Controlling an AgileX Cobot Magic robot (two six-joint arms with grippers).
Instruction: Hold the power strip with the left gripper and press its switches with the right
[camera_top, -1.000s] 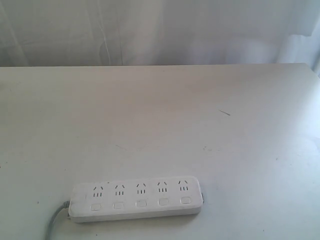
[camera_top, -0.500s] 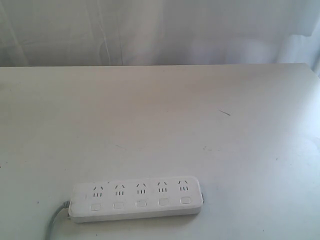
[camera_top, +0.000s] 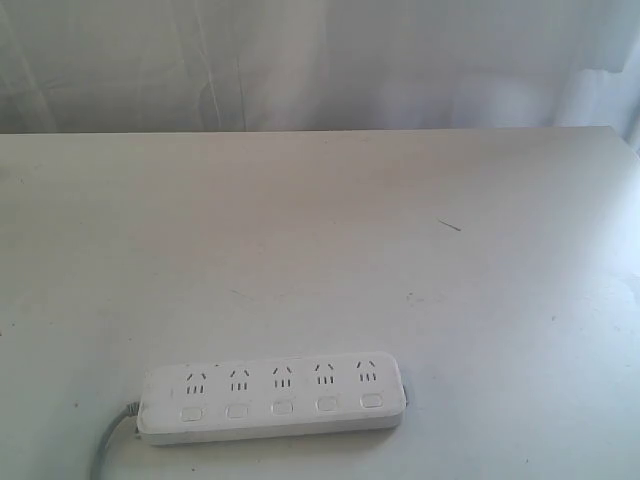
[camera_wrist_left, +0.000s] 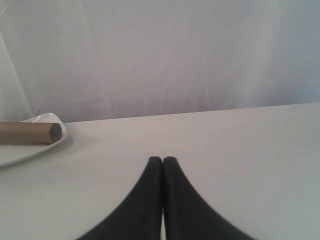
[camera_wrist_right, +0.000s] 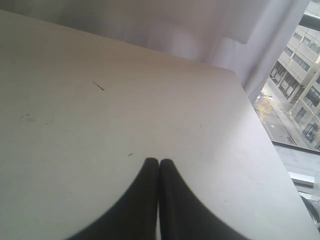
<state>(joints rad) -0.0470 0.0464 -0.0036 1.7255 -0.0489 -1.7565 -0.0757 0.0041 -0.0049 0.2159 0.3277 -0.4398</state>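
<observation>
While the white table (camera_top: 320, 250) fills most of the ext. view, a pale curtain (camera_top: 320, 60) behind its far edge, the power strip (camera_top: 272, 397) lies flat near the front edge, left of centre, long side across the view. Its grey cord (camera_top: 108, 445) leaves the left end and runs off the bottom of the view. The left gripper (camera_wrist_left: 162, 159) shows in its wrist cam: black fingers pressed tip to tip, nothing btwn them, above the tabletop. The right gripper (camera_wrist_right: 159, 161) looks the same (fingers clenched together, holding nothing), w/ buildings (camera_wrist_right: 302, 40) seen past the table's corner. A white plate (camera_wrist_left: 20, 152) sits on the table in the left wrist view, a brown cardboard tube (camera_wrist_left: 27, 132) lying across it. The five switches (camera_top: 282, 407) run in a row along the strip's near side, one under each of the socket sets (camera_top: 283, 378). A small dark mark (camera_top: 450, 225) sits on the table well apart from the strip, farther back and to the right.
</observation>
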